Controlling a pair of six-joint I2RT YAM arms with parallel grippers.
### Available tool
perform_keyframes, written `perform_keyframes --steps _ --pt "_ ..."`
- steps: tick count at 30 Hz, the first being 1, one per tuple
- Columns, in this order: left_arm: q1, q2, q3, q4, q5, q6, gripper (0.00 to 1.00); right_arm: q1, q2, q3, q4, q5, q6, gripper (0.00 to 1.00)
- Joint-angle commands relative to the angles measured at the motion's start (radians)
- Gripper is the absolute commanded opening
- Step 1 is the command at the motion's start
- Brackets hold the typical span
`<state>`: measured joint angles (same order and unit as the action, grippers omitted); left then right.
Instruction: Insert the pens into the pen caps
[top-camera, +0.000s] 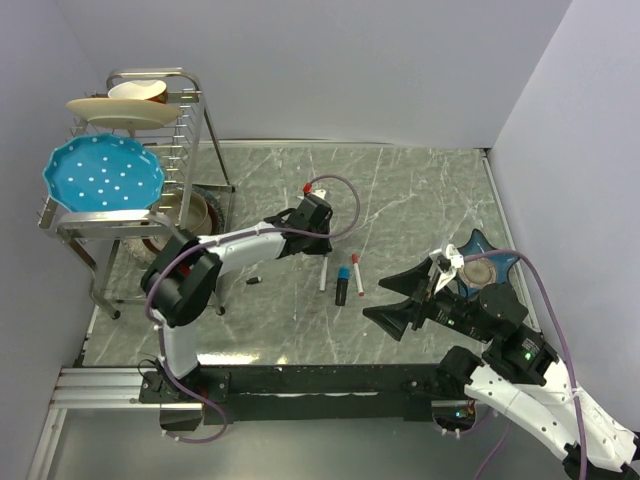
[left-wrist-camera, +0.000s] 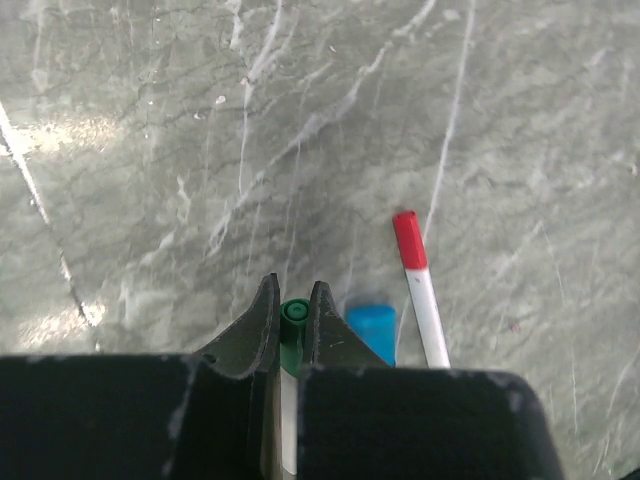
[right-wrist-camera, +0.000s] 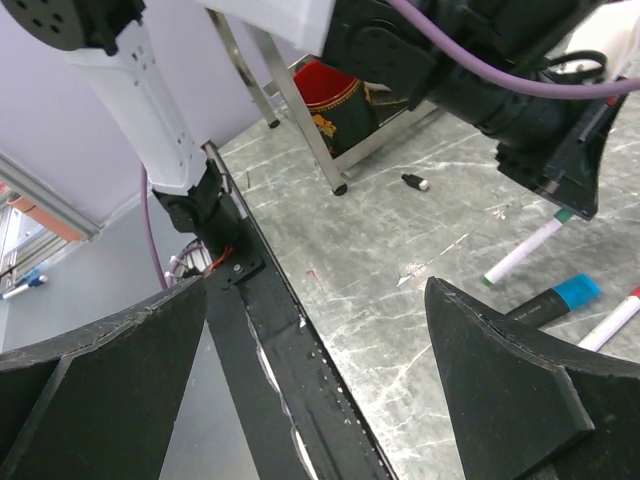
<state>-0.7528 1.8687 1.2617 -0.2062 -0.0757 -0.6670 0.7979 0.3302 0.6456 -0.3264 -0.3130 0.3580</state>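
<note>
My left gripper (top-camera: 318, 243) is shut on the green-capped end of a thin white pen (left-wrist-camera: 293, 316), which slants down to the marble table (top-camera: 420, 190). Beside that pen lie a thick black pen with a blue cap (left-wrist-camera: 372, 328) and a white pen with a red cap (left-wrist-camera: 420, 290); all show in the right wrist view too. A red cable plug sits behind the left gripper. A small black cap (right-wrist-camera: 412, 182) sits near the rack's legs. My right gripper (right-wrist-camera: 318, 290) hangs open and empty over the table's front edge, to the right of the pens.
A metal dish rack (top-camera: 190, 150) stands at the back left, carrying a blue plate (top-camera: 103, 175) and a cream plate (top-camera: 125, 110). A blue star-shaped dish (top-camera: 478, 245) sits at the right, by the right arm. The black front rail (right-wrist-camera: 270, 330) runs under the right gripper.
</note>
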Motion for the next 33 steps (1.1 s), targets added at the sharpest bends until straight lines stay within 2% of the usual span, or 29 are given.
perform_keyframes --steps 1,2,5,9,10,11,14,15,19,20,27,29,33 --pt "0.009 0.049 0.064 0.001 0.020 -0.051 0.06 -0.002 -0.010 0.006 0.007 0.026 -0.014 0.97" --pt "0.009 0.055 0.067 -0.002 0.016 -0.065 0.07 -0.002 -0.013 0.006 0.001 0.031 -0.014 0.97" --pt "0.012 0.073 0.071 -0.016 -0.009 -0.083 0.24 0.000 -0.023 0.008 -0.005 0.048 -0.017 0.97" --pt "0.012 0.072 0.102 -0.042 -0.048 -0.103 0.32 -0.002 -0.037 0.012 -0.013 0.063 -0.017 0.97" --pt "0.012 0.069 0.110 -0.058 -0.064 -0.109 0.37 -0.002 -0.039 0.015 -0.020 0.064 -0.019 0.97" --pt "0.012 0.061 0.126 -0.068 -0.097 -0.126 0.51 -0.002 -0.042 0.022 -0.023 0.071 -0.019 0.97" --pt "0.012 0.049 0.180 -0.122 -0.169 -0.158 0.62 -0.002 -0.048 0.032 -0.037 0.078 -0.016 0.97" --pt "0.013 0.052 0.201 -0.140 -0.241 -0.173 0.64 -0.002 -0.049 0.034 -0.040 0.080 -0.016 0.97" --pt "0.018 0.119 0.368 -0.321 -0.448 -0.316 0.62 -0.002 -0.066 0.035 -0.037 0.086 -0.010 0.97" --pt "0.020 0.156 0.437 -0.382 -0.472 -0.327 0.61 -0.002 -0.068 0.034 -0.036 0.087 -0.008 0.97" --pt "0.036 0.335 0.726 -0.528 -0.588 -0.335 0.64 -0.002 -0.053 0.037 -0.052 0.101 -0.005 0.97" --pt "0.052 0.386 0.792 -0.548 -0.628 -0.359 0.62 0.000 -0.053 0.046 -0.068 0.107 -0.007 0.97" --pt "0.087 0.431 0.815 -0.472 -0.596 -0.342 0.61 -0.002 -0.060 0.057 -0.089 0.111 -0.004 0.97"
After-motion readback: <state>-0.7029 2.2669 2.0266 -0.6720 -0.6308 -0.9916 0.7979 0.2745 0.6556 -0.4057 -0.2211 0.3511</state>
